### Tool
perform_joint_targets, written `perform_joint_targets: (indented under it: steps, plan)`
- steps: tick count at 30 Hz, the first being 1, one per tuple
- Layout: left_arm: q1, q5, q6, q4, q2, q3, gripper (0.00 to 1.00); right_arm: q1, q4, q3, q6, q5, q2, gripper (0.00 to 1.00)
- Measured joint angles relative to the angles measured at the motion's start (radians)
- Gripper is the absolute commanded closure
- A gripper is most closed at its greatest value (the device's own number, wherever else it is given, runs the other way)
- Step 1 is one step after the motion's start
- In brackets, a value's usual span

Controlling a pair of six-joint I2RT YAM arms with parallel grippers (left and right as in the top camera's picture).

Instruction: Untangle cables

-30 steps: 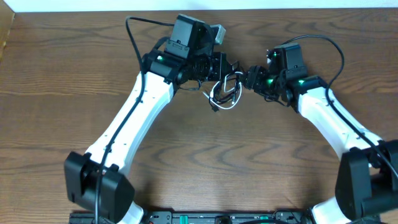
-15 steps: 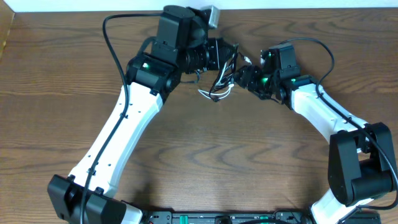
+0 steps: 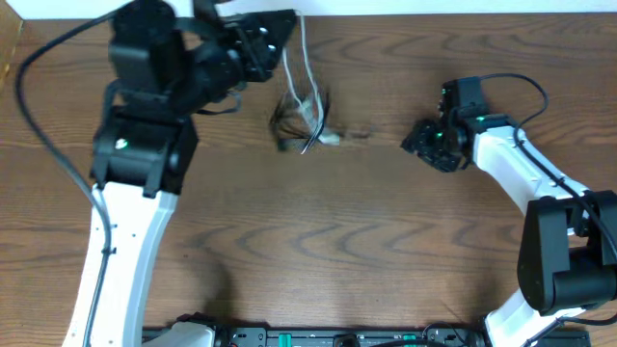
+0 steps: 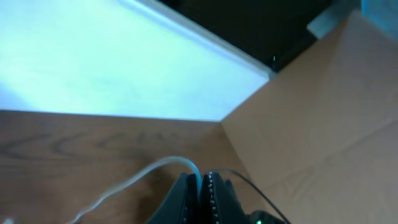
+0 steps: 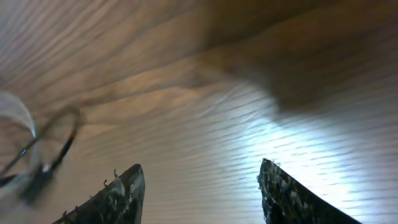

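Observation:
My left gripper [image 3: 285, 39] is raised near the table's far edge and shut on the white cable [image 3: 307, 72], which hangs down from it to a small tangle of black cables [image 3: 292, 118] in the air above the wood. In the left wrist view the white cable [image 4: 163, 165] runs out from between the closed fingers [image 4: 184, 193]. My right gripper [image 3: 415, 143] is open and empty, low over the table to the right of the tangle. In the right wrist view its fingers [image 5: 118, 196] stand wide apart and the black cables [image 5: 43, 149] blur at the left edge.
The table's far edge and a white wall [image 3: 434, 6] lie just behind the left gripper. A cardboard panel [image 4: 323, 118] fills the right of the left wrist view. The right arm's thick black cable [image 3: 525, 87] loops above its wrist.
My left gripper has lifted up and back to the left, pulling the white cable out of the bundle. My right gripper has let go, opened and drawn back to the right.

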Motion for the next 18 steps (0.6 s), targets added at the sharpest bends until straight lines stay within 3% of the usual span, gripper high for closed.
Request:
perform_joint_targets:
  steps: [7, 13, 18]
  plan:
    - [0.012, 0.0, -0.015, -0.019, -0.008, 0.0, 0.93, -0.039, 0.084, 0.0, -0.177, -0.169, -0.002, 0.38]
    - [0.012, 0.0, 0.018, -0.095, 0.006, 0.0, 0.93, -0.04, 0.084, 0.0, -0.219, -0.23, -0.05, 0.35]
    - [0.012, 0.001, 0.031, -0.063, 0.029, 0.0, 0.93, -0.044, 0.127, 0.0, -0.258, -0.316, -0.066, 0.34]
